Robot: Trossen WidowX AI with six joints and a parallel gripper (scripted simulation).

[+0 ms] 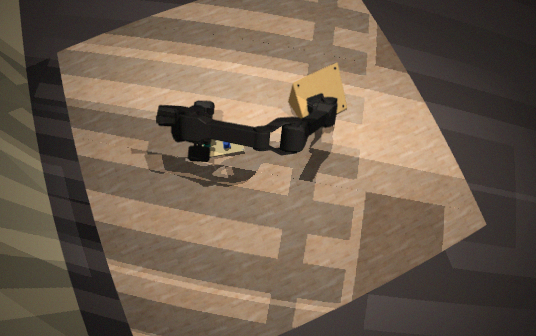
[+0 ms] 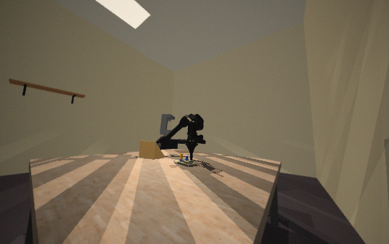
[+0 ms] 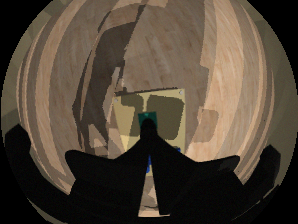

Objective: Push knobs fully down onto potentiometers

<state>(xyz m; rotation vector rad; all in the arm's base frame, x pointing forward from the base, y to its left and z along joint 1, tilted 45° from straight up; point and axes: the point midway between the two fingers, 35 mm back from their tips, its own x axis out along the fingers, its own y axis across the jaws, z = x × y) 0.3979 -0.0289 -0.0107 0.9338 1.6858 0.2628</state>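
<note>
One circuit board [image 2: 188, 163] mid-table, two knobs: yellow [image 2: 181, 156], blue [image 2: 186, 157]. Gripper [image 2: 191, 158] pinched closed, empty, over board. Tan wedge [image 2: 149, 149] toward far edge.

The arm [image 1: 240, 131] reaches out with its wrist bent downward, gripper [image 2: 191, 158] pointing straight down, fingers pressed together, empty.

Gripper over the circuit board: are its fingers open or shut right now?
Shut, holding nothing. In the wrist view the gripper has its fingers pressed together into one point over the circuit board.
</note>
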